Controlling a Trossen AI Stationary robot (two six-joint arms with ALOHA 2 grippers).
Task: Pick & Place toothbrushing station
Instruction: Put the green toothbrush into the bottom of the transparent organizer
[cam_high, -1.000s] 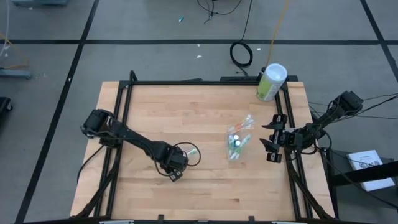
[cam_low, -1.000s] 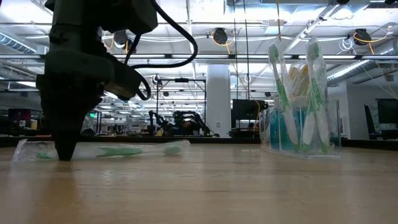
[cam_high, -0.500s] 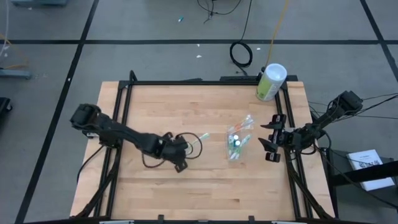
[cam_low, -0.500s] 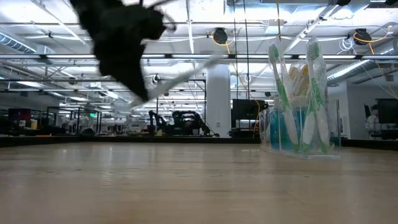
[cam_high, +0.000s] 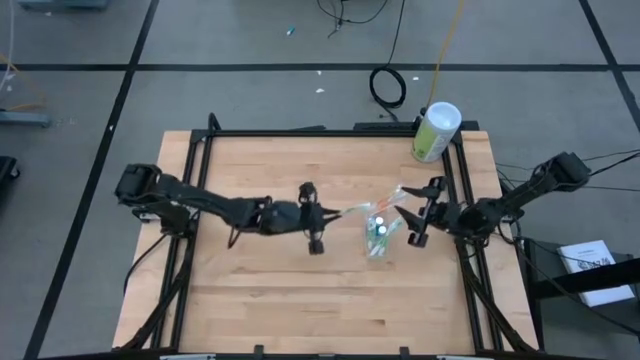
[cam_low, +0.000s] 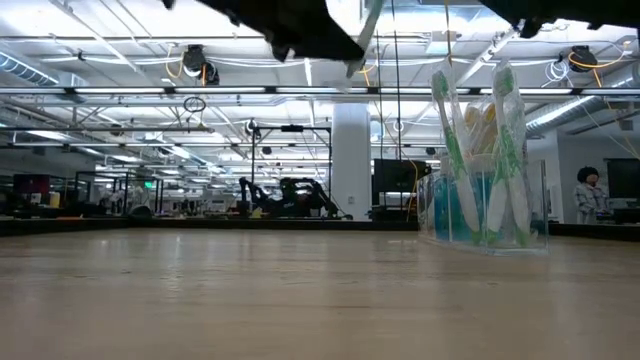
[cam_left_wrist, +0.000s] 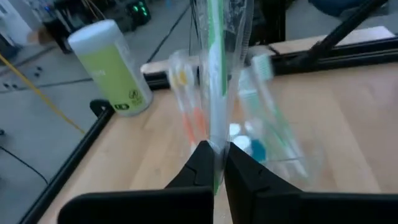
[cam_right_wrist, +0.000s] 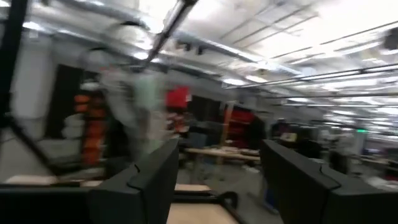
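The clear cup (cam_high: 378, 240) stands right of the table's centre with several toothbrushes and tubes (cam_low: 470, 170) upright in it. My left gripper (cam_high: 335, 213) hovers just left of the cup, shut on a green toothbrush in a clear wrapper (cam_left_wrist: 217, 74). That toothbrush (cam_high: 352, 210) reaches out toward the cup's top. My right gripper (cam_high: 422, 213) hangs open just right of the cup, and the right wrist view shows nothing between its fingers (cam_right_wrist: 155, 180). My left gripper pinches the wrapped toothbrush near one end (cam_left_wrist: 216, 148) between its two fingers. The fingers come nearly level from the table's left and lie along the toothbrush. It is lifted clear of the table and sticks out ahead of the fingers toward the cup.
A pale-green canister with a white lid (cam_high: 436, 130) stands at the table's far right corner, behind the cup. A black frame rail (cam_high: 300, 132) borders the wooden table. Bare wood lies to the left and near side.
My left gripper has lifted the wrapped toothbrush off the table, where it lay flat, and carried it up and toward the table's right, to the cup. It has turned from pointing down to nearly level. My right gripper has shifted a little toward the cup.
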